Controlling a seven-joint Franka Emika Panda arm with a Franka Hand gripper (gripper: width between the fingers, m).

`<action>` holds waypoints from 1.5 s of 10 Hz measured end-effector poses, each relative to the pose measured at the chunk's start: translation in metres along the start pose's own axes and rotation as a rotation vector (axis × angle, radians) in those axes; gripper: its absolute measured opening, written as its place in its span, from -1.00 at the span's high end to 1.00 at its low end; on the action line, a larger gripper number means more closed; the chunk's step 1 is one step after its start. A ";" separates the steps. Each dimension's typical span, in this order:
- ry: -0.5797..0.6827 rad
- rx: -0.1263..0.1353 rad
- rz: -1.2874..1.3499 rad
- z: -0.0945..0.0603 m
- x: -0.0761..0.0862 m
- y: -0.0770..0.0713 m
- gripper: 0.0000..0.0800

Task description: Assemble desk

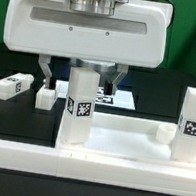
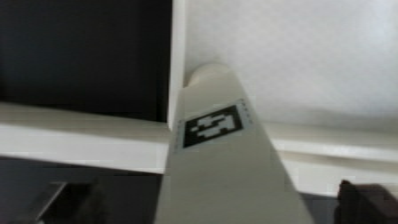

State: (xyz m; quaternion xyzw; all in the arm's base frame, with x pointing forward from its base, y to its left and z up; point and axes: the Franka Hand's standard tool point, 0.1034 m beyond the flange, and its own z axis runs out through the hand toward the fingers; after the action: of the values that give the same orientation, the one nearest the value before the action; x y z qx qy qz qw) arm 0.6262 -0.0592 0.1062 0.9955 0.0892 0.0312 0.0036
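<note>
The desk's white tabletop [image 1: 130, 141] lies flat with its raised rim up. One white leg [image 1: 80, 106] stands upright in the corner at the exterior view's left, a square tag on its side. A second leg [image 1: 192, 124] stands at the right corner. My gripper [image 1: 83, 84] hangs over the first leg, open, its dark fingers [image 1: 47, 76] on either side of the leg's top and apart from it. In the wrist view the leg [image 2: 222, 150] rises between the fingertips [image 2: 365, 200] of the gripper [image 2: 217, 205], with the tabletop [image 2: 302, 60] beyond it.
Two loose white legs lie on the black table at the exterior view's left, one long [image 1: 14, 87] and one seen end-on [image 1: 48, 97]. A long white border bar [image 1: 86, 170] runs along the front. The marker board [image 1: 123, 97] shows behind the gripper.
</note>
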 end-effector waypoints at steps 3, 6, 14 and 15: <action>-0.001 -0.001 -0.085 0.000 0.000 0.000 -0.34; -0.001 0.000 -0.050 0.000 0.000 0.000 0.28; 0.004 0.052 0.691 0.002 -0.002 0.003 0.28; 0.002 0.055 0.756 0.002 -0.002 0.003 0.28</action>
State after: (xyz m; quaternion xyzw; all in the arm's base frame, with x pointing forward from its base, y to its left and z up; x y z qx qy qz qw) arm 0.6248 -0.0629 0.1041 0.9578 -0.2836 0.0289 -0.0352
